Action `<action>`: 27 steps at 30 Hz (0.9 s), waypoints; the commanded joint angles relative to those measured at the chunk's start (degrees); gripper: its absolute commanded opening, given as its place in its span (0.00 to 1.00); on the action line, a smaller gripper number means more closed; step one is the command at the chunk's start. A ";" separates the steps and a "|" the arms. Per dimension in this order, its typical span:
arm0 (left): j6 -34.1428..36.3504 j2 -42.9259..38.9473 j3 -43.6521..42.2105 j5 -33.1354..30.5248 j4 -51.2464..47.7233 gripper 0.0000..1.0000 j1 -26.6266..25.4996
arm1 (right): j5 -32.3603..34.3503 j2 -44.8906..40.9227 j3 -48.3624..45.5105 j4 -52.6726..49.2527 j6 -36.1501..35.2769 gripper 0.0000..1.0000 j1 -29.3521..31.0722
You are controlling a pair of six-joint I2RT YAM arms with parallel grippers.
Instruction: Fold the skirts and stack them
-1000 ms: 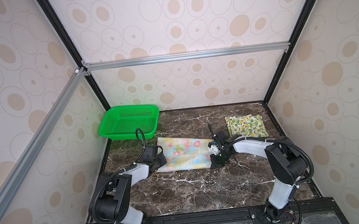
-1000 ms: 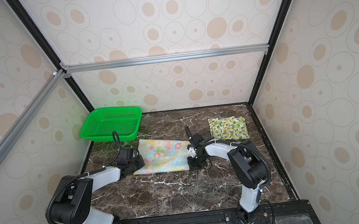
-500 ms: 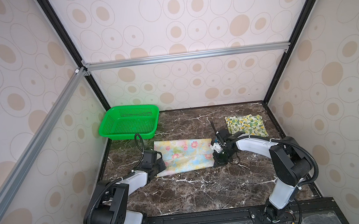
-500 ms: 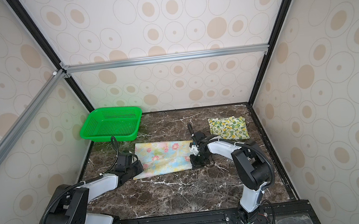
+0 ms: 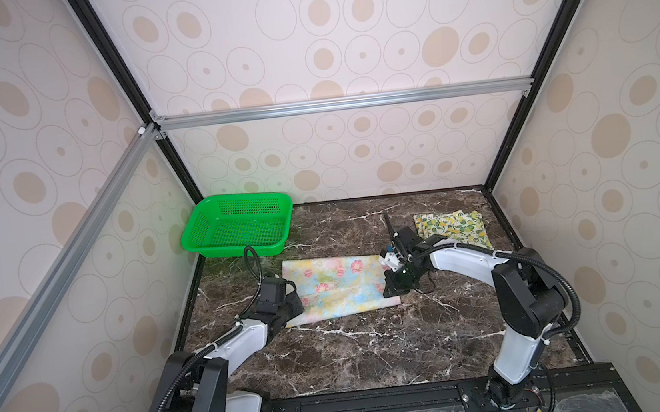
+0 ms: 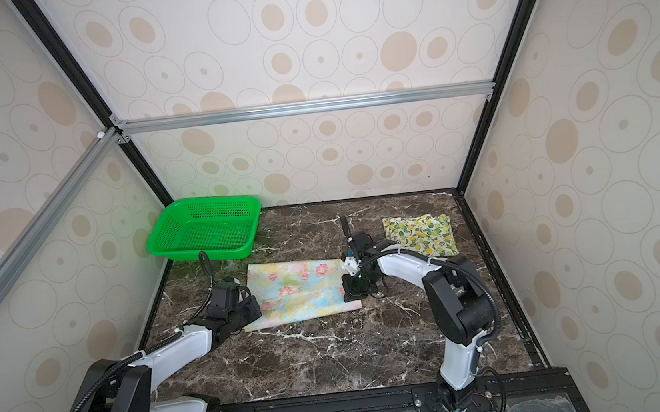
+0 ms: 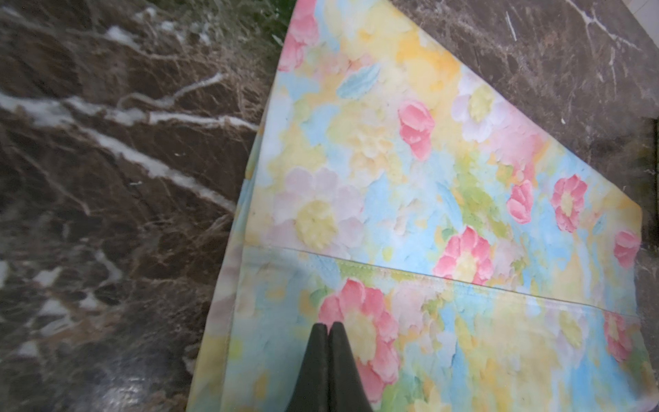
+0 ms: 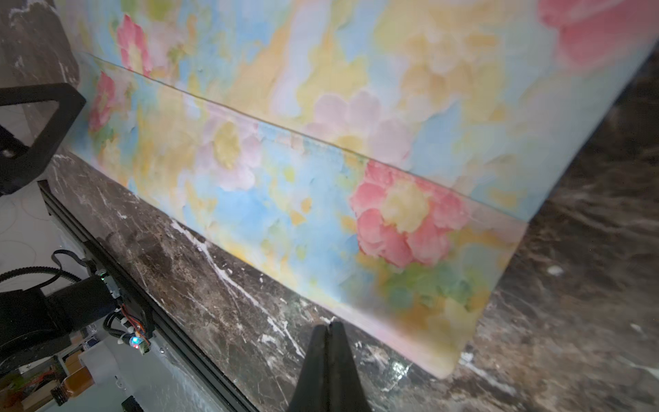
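Left end effector (image 7: 328, 328) drew back, clenched over floral skirt (image 5: 341, 287), pinch unclear | right end effector (image 8: 330, 326) clenched beside it

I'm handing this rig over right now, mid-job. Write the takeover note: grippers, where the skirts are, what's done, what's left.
Left gripper: shut, tips over the floral skirt near its left edge; no cloth visible between them.
Right gripper: shut, tips over bare table, just off that skirt's edge.
Floral skirt: flat mid-table, one layer lapped over another, apparently only partly folded.
Lemon skirt: folded, back right.
Done: lemon skirt folded.
Left: finish folding the floral skirt, then stack the two.
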 commanded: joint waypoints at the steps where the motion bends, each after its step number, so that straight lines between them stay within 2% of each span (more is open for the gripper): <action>1: -1.47 2.19 -1.32 -0.36 -0.15 0.00 -0.31 | 0.52 1.75 -2.29 2.38 0.65 0.00 -0.46; 11: 0.13 5.94 1.13 -5.86 -7.04 0.00 -0.31 | 1.74 1.38 -8.29 2.59 -0.31 0.00 -3.08; 16: 0.19 5.06 1.55 -7.10 -9.16 0.00 -0.31 | 2.29 -0.05 -9.60 1.70 -0.95 0.00 -4.17; 22: 1.57 0.59 4.80 -7.07 -11.47 0.00 -0.96 | 1.23 -2.11 -5.98 -1.03 -1.34 0.00 -4.20; 26: 3.89 -1.79 8.49 -7.19 -9.70 0.00 -4.48 | 1.16 -4.22 -3.57 -2.10 -0.80 0.31 -5.20; 27: 3.96 -1.45 9.64 -6.41 -8.83 0.00 -5.26 | 0.16 -4.66 -3.31 -1.65 -0.54 0.36 -5.81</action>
